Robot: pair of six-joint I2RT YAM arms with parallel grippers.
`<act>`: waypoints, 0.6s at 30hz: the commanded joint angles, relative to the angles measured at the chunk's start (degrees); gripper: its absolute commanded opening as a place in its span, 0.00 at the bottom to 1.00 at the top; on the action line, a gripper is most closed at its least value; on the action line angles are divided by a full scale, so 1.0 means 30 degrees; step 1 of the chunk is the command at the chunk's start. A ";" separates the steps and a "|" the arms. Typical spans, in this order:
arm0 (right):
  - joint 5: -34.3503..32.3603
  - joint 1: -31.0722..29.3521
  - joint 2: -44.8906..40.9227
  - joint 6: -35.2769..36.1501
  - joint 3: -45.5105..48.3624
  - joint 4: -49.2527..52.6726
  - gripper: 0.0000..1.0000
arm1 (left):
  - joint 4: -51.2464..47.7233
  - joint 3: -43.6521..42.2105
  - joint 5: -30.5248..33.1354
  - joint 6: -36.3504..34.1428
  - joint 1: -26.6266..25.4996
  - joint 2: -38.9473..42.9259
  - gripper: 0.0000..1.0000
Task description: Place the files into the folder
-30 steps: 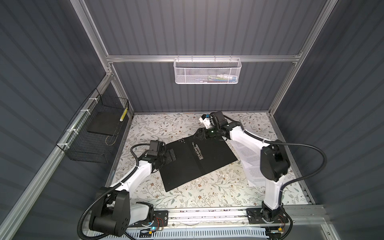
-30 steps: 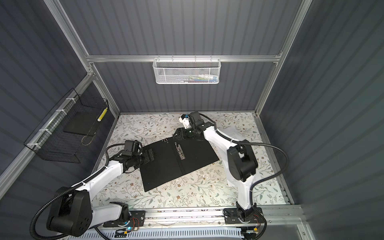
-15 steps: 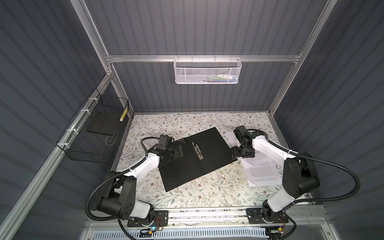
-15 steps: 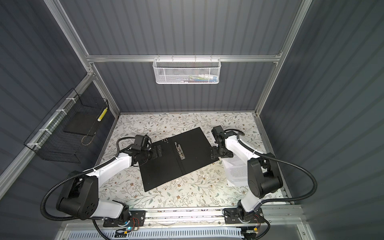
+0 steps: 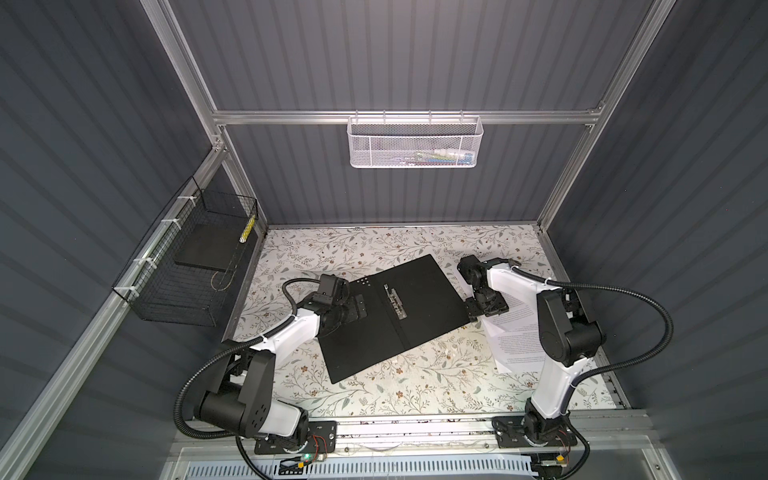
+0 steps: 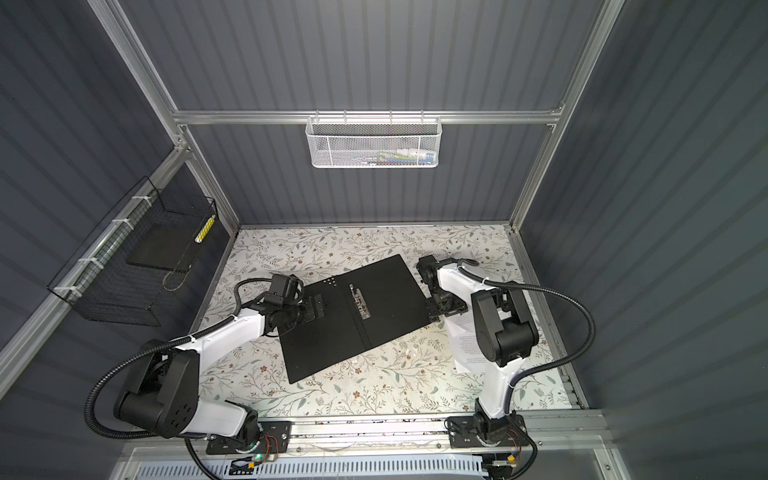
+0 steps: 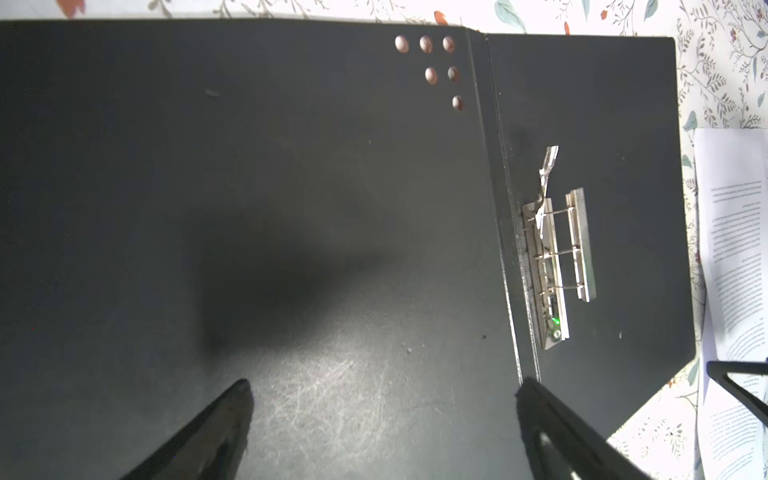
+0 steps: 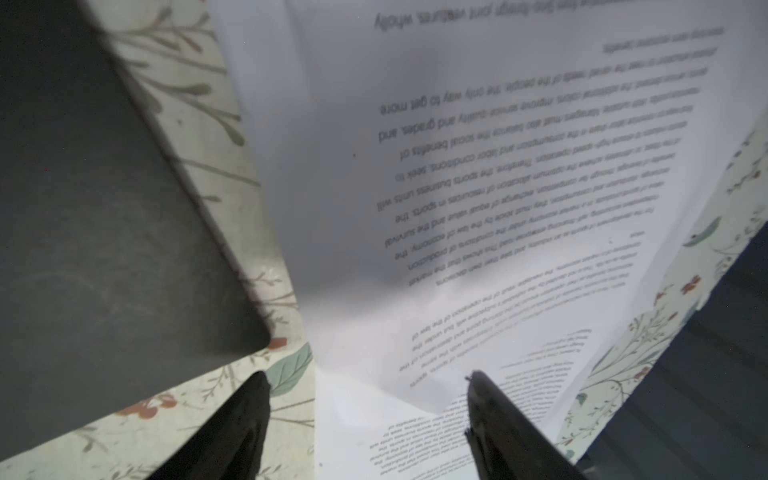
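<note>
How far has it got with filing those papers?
Done: the folder lies open, clip exposed. In hand: the open right gripper hovers over the files beside it; the open left gripper is over its left cover. Left: grasping the files and laying them inside.

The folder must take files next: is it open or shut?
Open: the folder lies spread flat, black inside up, metal clip exposed at the spine.

Grey ribbed walls (image 5: 415, 54) — floral tabletop (image 5: 374, 395)
</note>
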State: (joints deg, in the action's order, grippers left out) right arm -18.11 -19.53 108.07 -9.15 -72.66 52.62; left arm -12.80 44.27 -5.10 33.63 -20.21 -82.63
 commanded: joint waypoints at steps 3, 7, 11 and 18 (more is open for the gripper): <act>-0.0271 0.0300 0.0944 0.0530 -0.0731 0.0077 0.71 | -0.0449 -0.0312 0.0339 -0.0044 0.0056 0.0078 1.00; -0.0240 0.0328 0.1186 0.0533 -0.0681 -0.0196 0.70 | -0.0480 -0.0336 0.0470 -0.0054 0.0065 0.0151 1.00; -0.0347 0.0372 0.1572 0.0563 -0.0686 -0.0313 0.67 | -0.0646 -0.0193 0.0529 -0.0163 0.0063 0.0143 1.00; 0.0008 0.0476 0.1480 0.0578 -0.0551 -0.0479 0.41 | -0.0913 -0.0265 0.0808 -0.0204 0.0083 0.0458 1.00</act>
State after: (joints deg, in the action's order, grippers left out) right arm -18.35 -18.44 111.77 -7.20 -74.37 50.85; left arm -13.58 44.01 -3.55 33.58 -20.21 -82.61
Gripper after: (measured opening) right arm 0.432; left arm 0.997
